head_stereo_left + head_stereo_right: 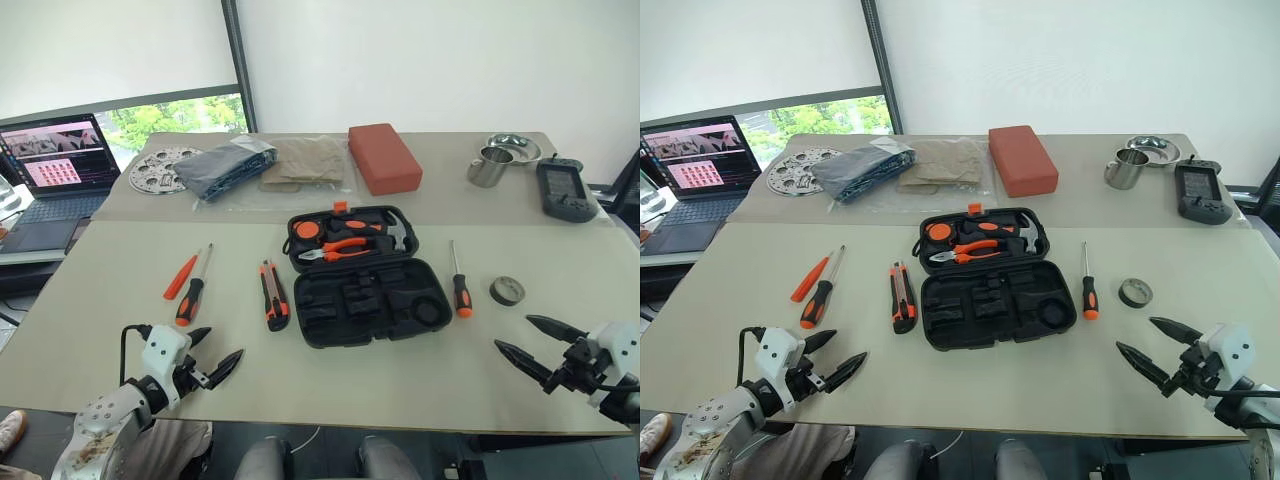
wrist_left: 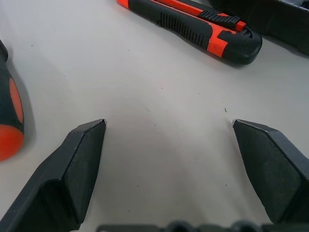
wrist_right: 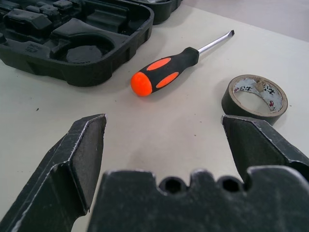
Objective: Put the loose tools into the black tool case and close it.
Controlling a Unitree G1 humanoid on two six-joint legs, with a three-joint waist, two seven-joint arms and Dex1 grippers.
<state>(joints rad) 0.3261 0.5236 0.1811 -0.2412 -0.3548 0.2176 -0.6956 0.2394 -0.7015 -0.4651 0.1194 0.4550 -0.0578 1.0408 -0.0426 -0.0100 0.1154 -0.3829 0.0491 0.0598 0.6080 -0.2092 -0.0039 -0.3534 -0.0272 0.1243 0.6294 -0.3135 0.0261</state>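
While the black tool case (image 1: pixel 365 280) lies open at the middle of the counter (image 1: pixel 90 340), its far half holds pliers and a hammer and its near half shows bare moulded slots. Left of it lie the orange-and-black utility knife (image 1: pixel 273 295), a black-and-orange screwdriver (image 1: pixel 193 290) and a slim orange screwdriver (image 1: pixel 181 276). Right of it lie another screwdriver (image 1: pixel 459 281) and the grey tape roll (image 1: pixel 507 291). My left end effector (image 1: pixel 218 362) hangs spread wide at the near edge, close to the knife; my right end effector (image 1: pixel 530 345) hangs equally wide, near the roll. Farther back stand a red block (image 1: pixel 383 157), a steel cup (image 1: pixel 488 167) and a dark handheld device (image 1: pixel 565 190), well apart.
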